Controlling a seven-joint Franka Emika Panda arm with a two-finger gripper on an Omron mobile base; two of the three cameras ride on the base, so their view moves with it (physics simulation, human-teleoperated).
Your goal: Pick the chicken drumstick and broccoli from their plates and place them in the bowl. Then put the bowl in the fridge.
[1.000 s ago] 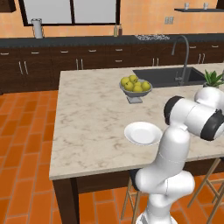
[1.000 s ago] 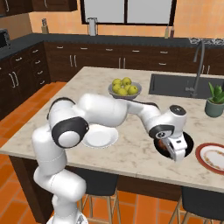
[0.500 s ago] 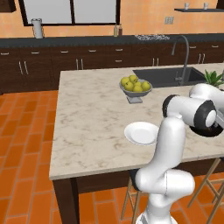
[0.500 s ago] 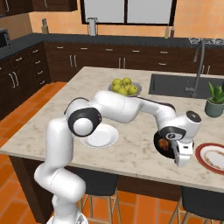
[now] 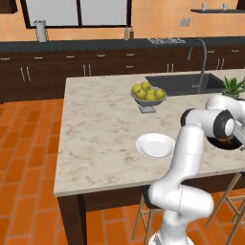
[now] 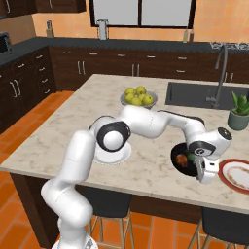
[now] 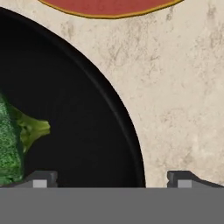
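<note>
The black bowl (image 6: 181, 164) sits on the island's near right, and its rim (image 7: 131, 131) curves through the hand view. Inside it lie the reddish chicken drumstick (image 6: 182, 158) and the green broccoli (image 6: 191, 156) (image 7: 15, 144). My gripper (image 6: 207, 171) (image 7: 111, 179) hangs open at the bowl's right edge and holds nothing. It straddles the rim, one fingertip (image 7: 41, 179) over the bowl and the other over the counter. The red-rimmed plate (image 6: 236, 175) (image 7: 109, 6) lies just right of the bowl. The white plate (image 5: 154, 145) is bare. The fridge is out of view.
A grey pedestal bowl of apples (image 6: 137, 97) stands mid-island. The sink with its faucet (image 6: 194, 95) and a potted plant (image 6: 238, 114) are at the back right. Stools stand under the island's near edge. My arm's elbow (image 6: 114, 136) hangs over the white plate.
The elbow has swung to the right. The hand has shifted a little right and down, from over the bowl to its right rim. The jaws stay open.
</note>
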